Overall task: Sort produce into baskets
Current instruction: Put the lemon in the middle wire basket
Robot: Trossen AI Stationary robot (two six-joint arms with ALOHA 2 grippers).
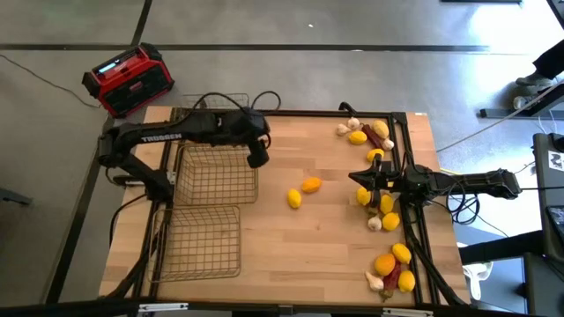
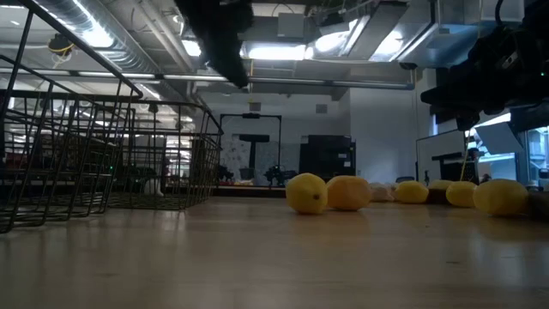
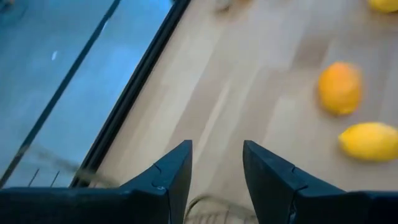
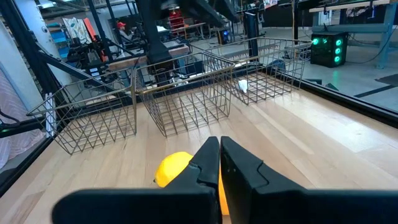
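Wooden table (image 1: 291, 238) holds 3 baskets (image 1: 216, 176); left gripper (image 3: 214, 177) spread apart, right gripper (image 4: 219, 163) clenched empty.

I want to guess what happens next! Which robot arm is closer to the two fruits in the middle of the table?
Probably the right. Its closed hand hangs near the lemon and orange, both showing just ahead in its wrist view. The left hand, fingers apart, is up by the baskets.

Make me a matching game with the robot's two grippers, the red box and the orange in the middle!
1. left gripper
2. right gripper
3. red box
4. orange

A. on the floor
B. fingers shut
C. beside a lemon
D. fingers open

Pairs: 1-D, 2-B, 3-A, 4-C
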